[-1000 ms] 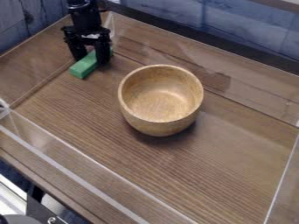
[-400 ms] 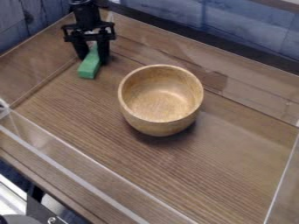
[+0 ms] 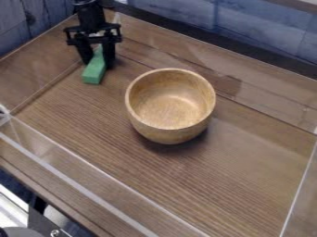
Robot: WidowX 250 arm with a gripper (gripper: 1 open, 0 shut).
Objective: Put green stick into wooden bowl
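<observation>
At back-left, hand (image 3: pixel 95 57) now clamped on green stick (image 3: pixel 95 68)

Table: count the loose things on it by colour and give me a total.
Green: 1, the stick, under the gripper
Tan wood: 1, the bowl
Total: 2

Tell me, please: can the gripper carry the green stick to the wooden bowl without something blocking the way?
Probably yes. The gripper is shut on the green stick at the back left of the table, and only bare wood lies between it and the wooden bowl, whose hollow is empty.
</observation>
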